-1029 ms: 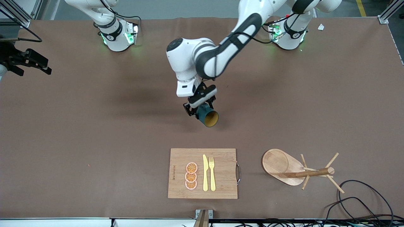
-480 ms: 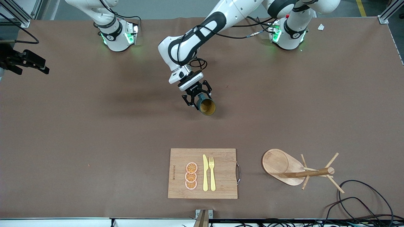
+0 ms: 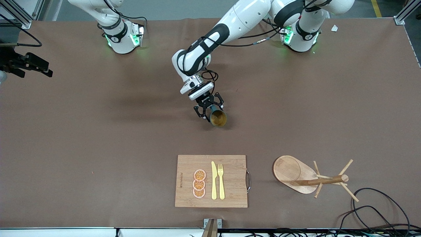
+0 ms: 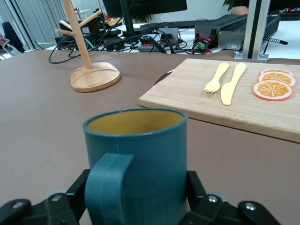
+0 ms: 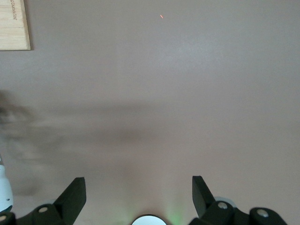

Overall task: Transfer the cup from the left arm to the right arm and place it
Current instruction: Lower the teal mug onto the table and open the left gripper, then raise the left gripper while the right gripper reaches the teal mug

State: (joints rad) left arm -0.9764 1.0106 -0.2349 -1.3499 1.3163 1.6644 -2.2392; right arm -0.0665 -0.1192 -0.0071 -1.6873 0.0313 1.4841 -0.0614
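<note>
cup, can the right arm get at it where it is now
Probably yes, after a long reach. The cup sits shut in the left end effector over bare table mid-way, nothing around it. The right end effector, open, waits at its own table end.

Cup (image 4: 136, 164) base hidden; right gripper (image 5: 139, 194) fingertips cut off.

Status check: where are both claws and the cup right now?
Left claw shut on the cup, over mid-table. Right claw open, waiting over bare table at its own end. Cutting board nearer the front camera, not in the way.
</note>
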